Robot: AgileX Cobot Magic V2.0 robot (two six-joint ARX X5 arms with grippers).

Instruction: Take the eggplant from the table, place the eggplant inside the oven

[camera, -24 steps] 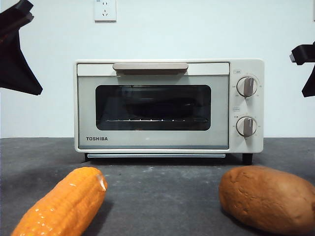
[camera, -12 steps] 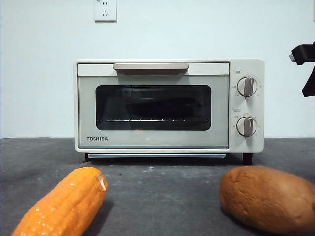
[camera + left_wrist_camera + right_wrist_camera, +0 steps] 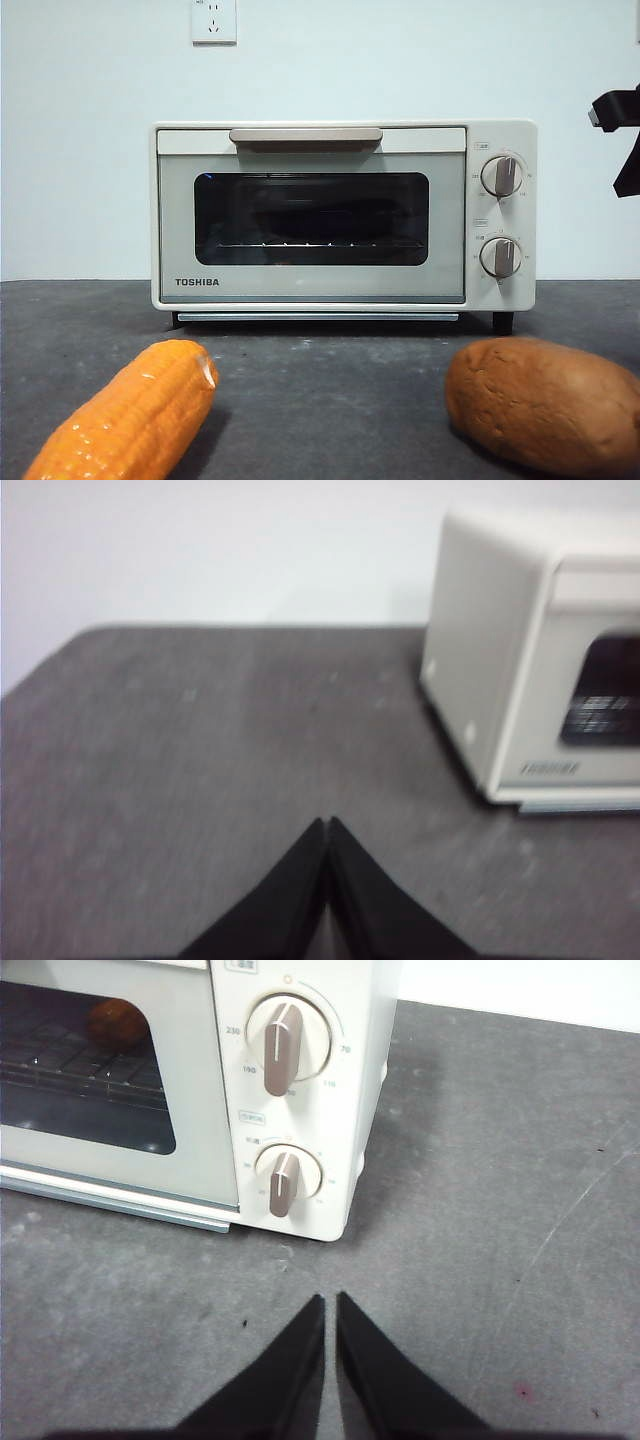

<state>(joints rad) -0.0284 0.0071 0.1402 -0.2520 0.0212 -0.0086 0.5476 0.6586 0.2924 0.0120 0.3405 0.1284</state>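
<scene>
The cream-white TOSHIBA oven (image 3: 345,220) stands at the back of the dark grey table (image 3: 330,380) with its glass door closed. Behind the glass a dim, dark long shape (image 3: 325,218) lies on the rack; it looks like the eggplant, though its colour is hard to make out. My left gripper (image 3: 327,822) is shut and empty, hovering over bare table beside the oven's (image 3: 540,670) side wall. My right gripper (image 3: 330,1298) is shut and empty above the table in front of the oven's two knobs (image 3: 280,1045).
An orange corn cob (image 3: 130,415) lies at the front left and a brown potato (image 3: 545,400) at the front right. A black arm tip (image 3: 625,130) shows at the right edge. A wall socket (image 3: 214,20) sits above the oven.
The black arm that showed at the top left of the front view a second ago has withdrawn out of sight. The oven, corn and potato have not moved.
</scene>
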